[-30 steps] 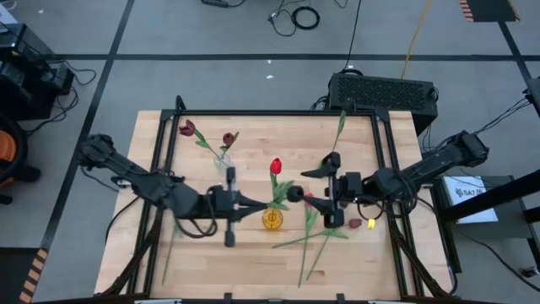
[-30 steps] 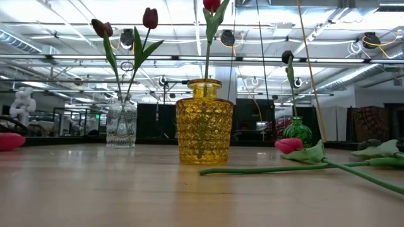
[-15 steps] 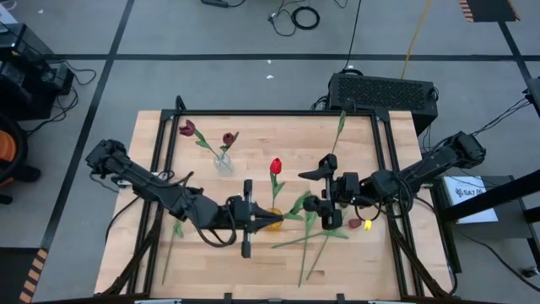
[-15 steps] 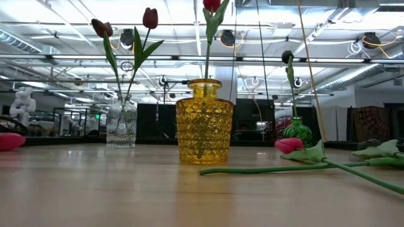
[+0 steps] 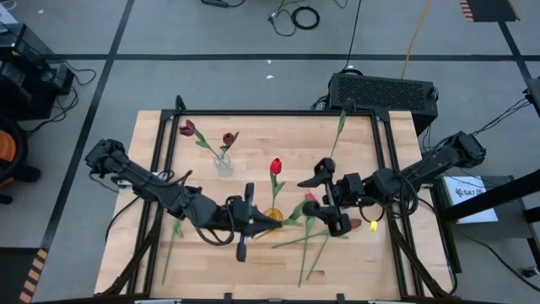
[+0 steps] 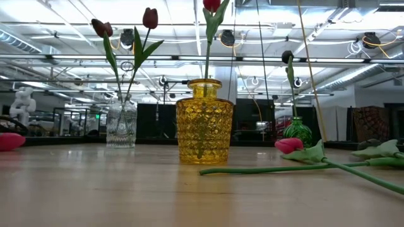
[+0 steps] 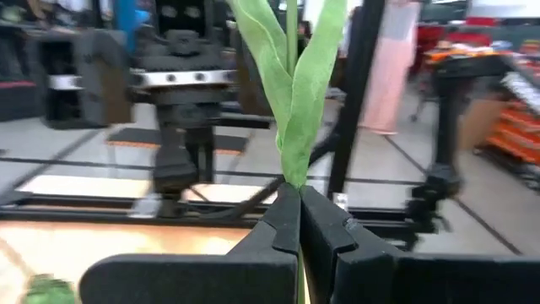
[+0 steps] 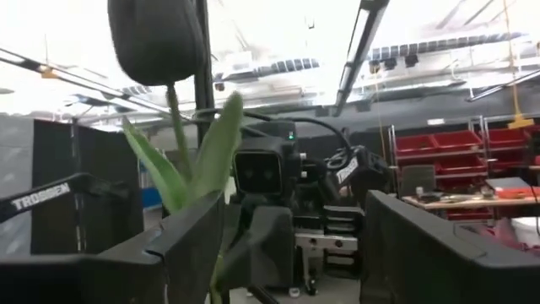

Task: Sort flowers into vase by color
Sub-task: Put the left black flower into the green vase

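Left end effector (image 7: 297, 221) pinching the stem of a dark tulip (image 5: 275, 166) held above the worktop.

The left fingers are pressed together on the stem just below its leaves. The right end effector (image 5: 325, 205) is spread, beside loose flowers (image 5: 314, 232) lying on the worktop (image 5: 253, 135); the dark tulip (image 8: 157, 38) appears close to it, contact unclear. Two maroon tulips (image 6: 123, 25) stand in the clear vase (image 6: 121, 123).

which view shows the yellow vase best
The low view: the yellow vase stands whole and side-on, a red tulip stem rising from its mouth. The high view shows only part of it from above, beside the left tool. Neither wrist view shows it.
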`<state>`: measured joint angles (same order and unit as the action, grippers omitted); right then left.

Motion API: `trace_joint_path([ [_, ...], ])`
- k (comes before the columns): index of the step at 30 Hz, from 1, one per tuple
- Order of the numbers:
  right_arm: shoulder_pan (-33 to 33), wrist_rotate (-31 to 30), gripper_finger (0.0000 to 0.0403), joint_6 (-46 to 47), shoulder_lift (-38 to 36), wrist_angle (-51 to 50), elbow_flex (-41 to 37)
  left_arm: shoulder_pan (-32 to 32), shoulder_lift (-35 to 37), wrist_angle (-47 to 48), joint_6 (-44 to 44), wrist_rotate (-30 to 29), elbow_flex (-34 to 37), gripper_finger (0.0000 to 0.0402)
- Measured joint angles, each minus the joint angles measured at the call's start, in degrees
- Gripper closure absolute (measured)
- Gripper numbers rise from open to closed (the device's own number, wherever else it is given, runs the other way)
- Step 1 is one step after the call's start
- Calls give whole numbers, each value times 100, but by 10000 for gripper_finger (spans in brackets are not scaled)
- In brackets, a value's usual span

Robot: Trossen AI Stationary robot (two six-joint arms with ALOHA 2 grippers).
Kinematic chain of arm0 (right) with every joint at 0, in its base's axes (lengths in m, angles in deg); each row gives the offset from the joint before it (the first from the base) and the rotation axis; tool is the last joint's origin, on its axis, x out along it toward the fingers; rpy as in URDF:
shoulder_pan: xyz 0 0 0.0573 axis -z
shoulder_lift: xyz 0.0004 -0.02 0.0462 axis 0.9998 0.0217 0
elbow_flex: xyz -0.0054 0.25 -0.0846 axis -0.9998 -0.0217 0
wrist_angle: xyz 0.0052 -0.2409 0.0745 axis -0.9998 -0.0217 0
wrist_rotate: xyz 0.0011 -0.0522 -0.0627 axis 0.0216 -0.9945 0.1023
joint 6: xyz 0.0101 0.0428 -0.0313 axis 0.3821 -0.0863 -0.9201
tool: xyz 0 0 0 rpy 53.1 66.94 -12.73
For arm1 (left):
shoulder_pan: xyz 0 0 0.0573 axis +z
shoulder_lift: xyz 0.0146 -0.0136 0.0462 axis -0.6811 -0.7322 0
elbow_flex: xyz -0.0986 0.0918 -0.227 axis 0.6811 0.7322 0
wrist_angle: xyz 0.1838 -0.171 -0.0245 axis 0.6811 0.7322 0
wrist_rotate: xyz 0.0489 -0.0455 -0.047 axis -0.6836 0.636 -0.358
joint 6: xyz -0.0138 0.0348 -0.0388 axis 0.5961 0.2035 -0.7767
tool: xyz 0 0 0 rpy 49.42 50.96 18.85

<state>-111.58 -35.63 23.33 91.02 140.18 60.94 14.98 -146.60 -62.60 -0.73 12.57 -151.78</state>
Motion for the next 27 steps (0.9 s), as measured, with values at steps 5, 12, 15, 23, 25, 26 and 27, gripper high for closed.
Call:
trace_joint_path([
  [5, -121, -1, 124, -160, 0, -6, 68, -102, 0, 35, -6, 24, 0, 401],
  [12, -228, -1, 124, -394, 0, 149, 68, -164, 4, 21, -7, 21, 0, 401],
  [15, -244, 7, 124, -420, 0, 159, 68, -169, 4, 21, -6, 17, 0, 401],
  [23, -241, 314, 124, -417, 265, 193, 272, -129, 4, 18, -11, -2, 0, 401],
  [25, -244, 320, 124, -403, 390, 34, 463, -126, 4, 17, -11, -14, 0, 401],
  [26, -241, 322, 124, -407, 484, -51, 571, -128, 4, 17, -11, -14, 0, 401],
  [27, -241, 322, 124, -437, 584, -132, 664, -128, 7, 17, -11, -14, 0, 401],
])
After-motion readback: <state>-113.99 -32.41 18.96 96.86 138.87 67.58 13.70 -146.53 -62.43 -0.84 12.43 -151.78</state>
